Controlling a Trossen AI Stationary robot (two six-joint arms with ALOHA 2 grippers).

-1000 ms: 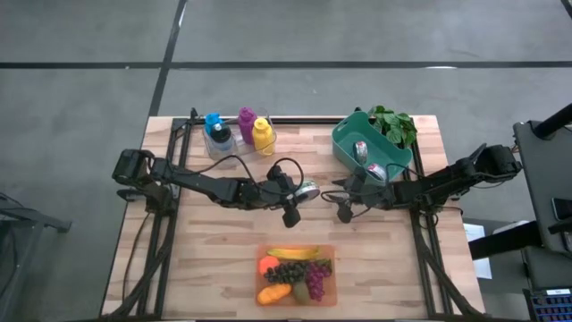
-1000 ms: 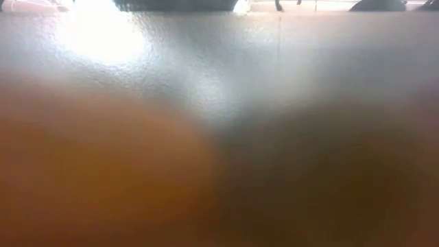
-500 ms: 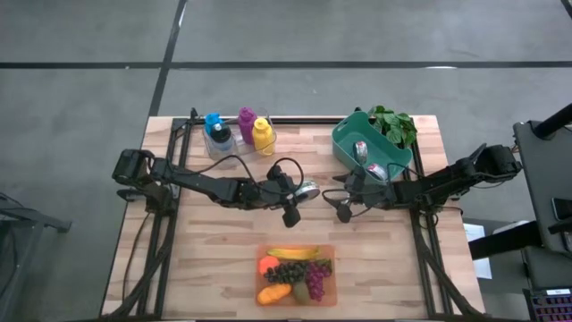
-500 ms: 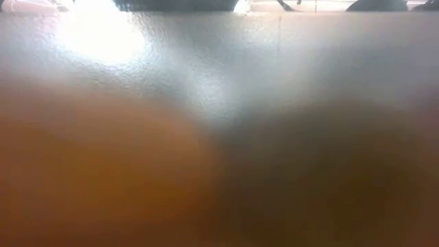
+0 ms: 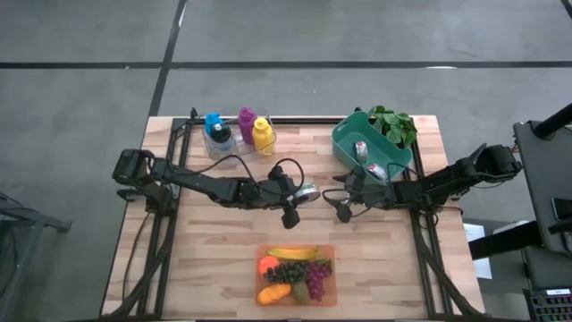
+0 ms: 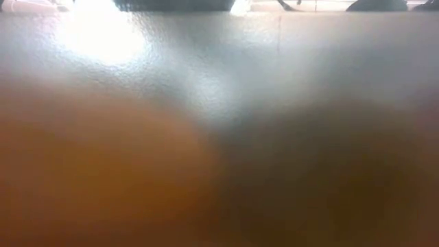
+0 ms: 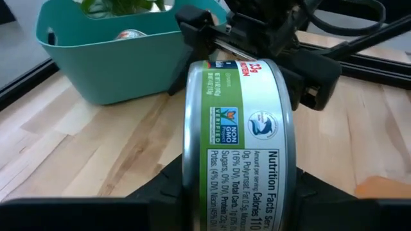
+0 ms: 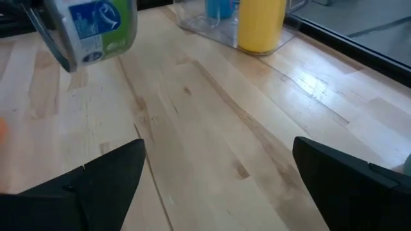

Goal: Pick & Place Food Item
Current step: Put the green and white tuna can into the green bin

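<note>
mid-table, left end effector (image 5: 304, 191) clamped on a can (image 7: 239, 138); right end effector (image 5: 342, 211) wide, empty.

You see a grey floor (image 5: 80, 80) filling the top and left of the overhead picture, crossed by a dark horizontal seam (image 5: 286, 64) and a slanted dark line (image 5: 172, 40) at upper left. At right and lower left edges stands dark equipment (image 5: 545, 206). The wooden table (image 5: 223, 233) sits centre frame.

robot lab; framed wooden table (image 5: 223, 241)
</note>
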